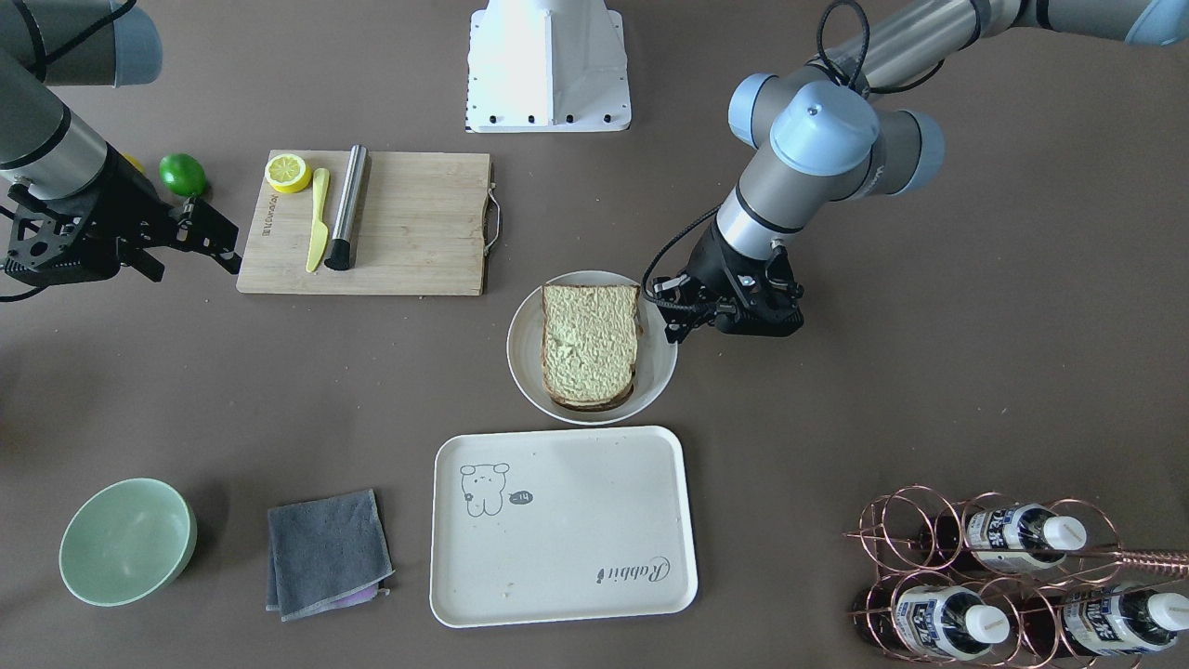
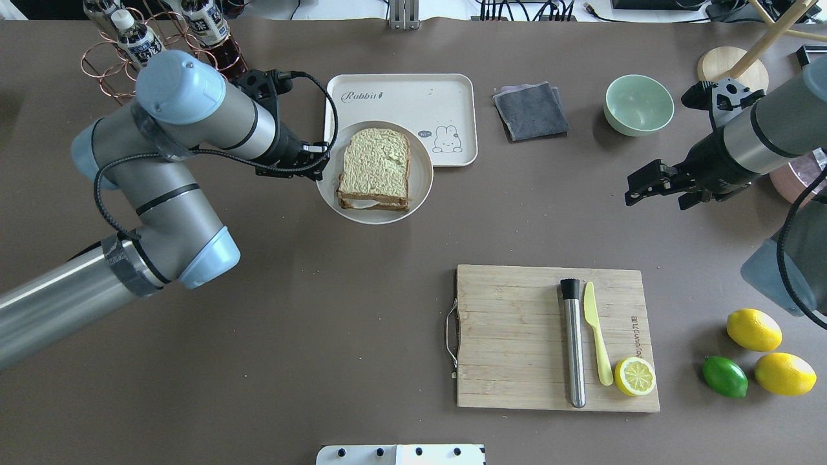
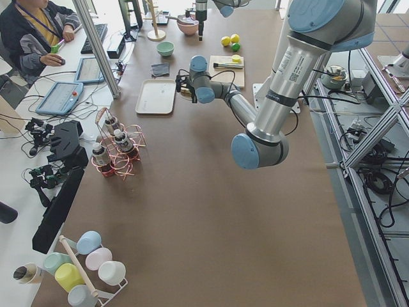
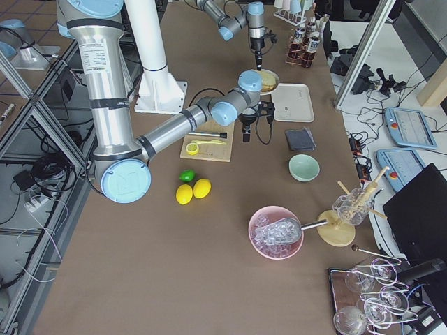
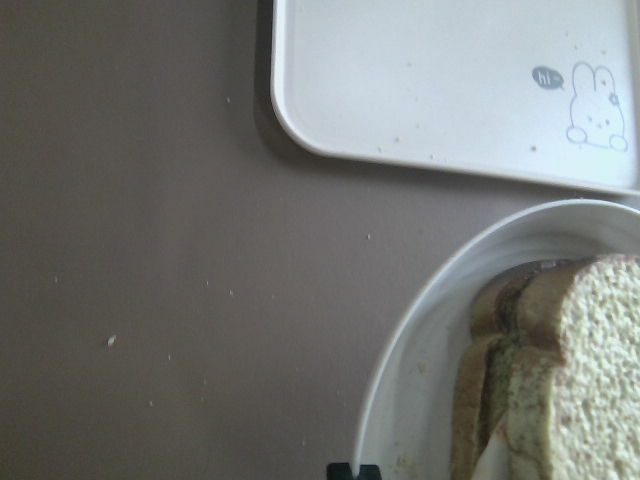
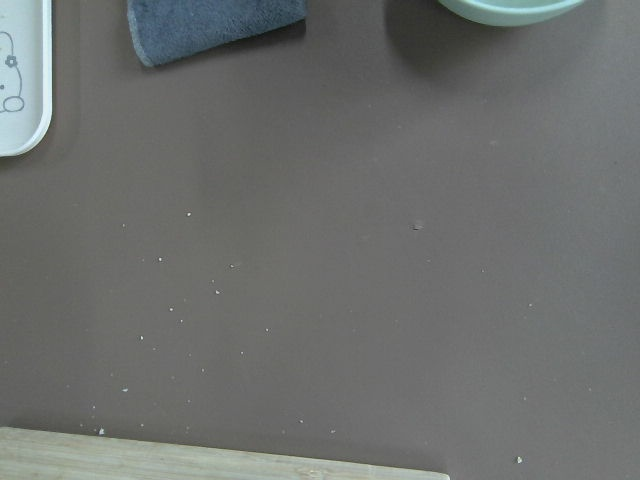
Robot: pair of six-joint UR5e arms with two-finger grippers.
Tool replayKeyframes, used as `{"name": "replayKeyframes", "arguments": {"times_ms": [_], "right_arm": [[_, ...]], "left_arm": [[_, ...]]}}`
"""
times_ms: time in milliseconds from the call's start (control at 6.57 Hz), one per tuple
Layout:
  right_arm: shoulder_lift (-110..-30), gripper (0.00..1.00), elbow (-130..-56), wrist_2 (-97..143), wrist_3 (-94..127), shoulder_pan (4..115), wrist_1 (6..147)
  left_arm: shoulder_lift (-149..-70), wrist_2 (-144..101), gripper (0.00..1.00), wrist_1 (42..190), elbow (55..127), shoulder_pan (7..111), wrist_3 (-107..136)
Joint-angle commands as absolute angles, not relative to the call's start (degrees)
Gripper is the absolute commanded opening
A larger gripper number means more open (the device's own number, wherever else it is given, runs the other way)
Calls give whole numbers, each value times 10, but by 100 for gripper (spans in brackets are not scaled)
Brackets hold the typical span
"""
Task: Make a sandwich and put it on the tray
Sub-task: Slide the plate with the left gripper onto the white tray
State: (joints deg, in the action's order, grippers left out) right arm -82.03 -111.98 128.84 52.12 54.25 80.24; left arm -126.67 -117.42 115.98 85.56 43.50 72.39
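Sandwich (image 1: 590, 344) sits on the round white plate (image 1: 522, 362), two toast slices stacked, and the overhead view shows a white sliver between them. It isn't on the tray (image 1: 576, 548) yet. The plate's rim lies just beside the tray's long edge, and I can't tell whether they touch.

Across the table, a copper wire rack (image 1: 892, 520) cradles bottles (image 1: 1012, 534), and a pink bowl (image 4: 253, 234) holds ice cubes (image 4: 274, 234).

The tray reads "Rabbit", with "hi" in a bubble by the drawing. The bottle labels and the cutting board (image 1: 418, 223) print are too small to read.

Left gripper (image 1: 676, 321) is right at the plate's rim, on the rack side, with its jaws closed on the rim. Right gripper (image 1: 197, 268) hangs with fingers spread beside the cutting board's short edge. Open brown tabletop lies between board and plate.
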Motion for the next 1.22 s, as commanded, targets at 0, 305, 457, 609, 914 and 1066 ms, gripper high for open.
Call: {"name": "replayKeyframes", "arguments": {"times_ms": [0,305,457,609,914,1066], "right_arm": [[-821,100,-1120,1288,521,543,802],[-819,100,-1118,1288,521,542,802],[-818,100,-1118,1288,521,542,802],[-817,100,-1118,1288,521,542,802],[-817,100,-1113,1288,521,541,802],[-816,100,-1108,1288,520,541,802]], "left_arm": [[-1371,-1199,0,1175,680,481,686],[-1430,-1196,0,1264,538,490,686],[-1456,-1193,0,1287,492,490,690],[-1463,-1193,0,1307,471,489,692],[-1473,-1191,0,1317,460,484,707],[-1474,-1190,0,1324,456,481,708]]}}
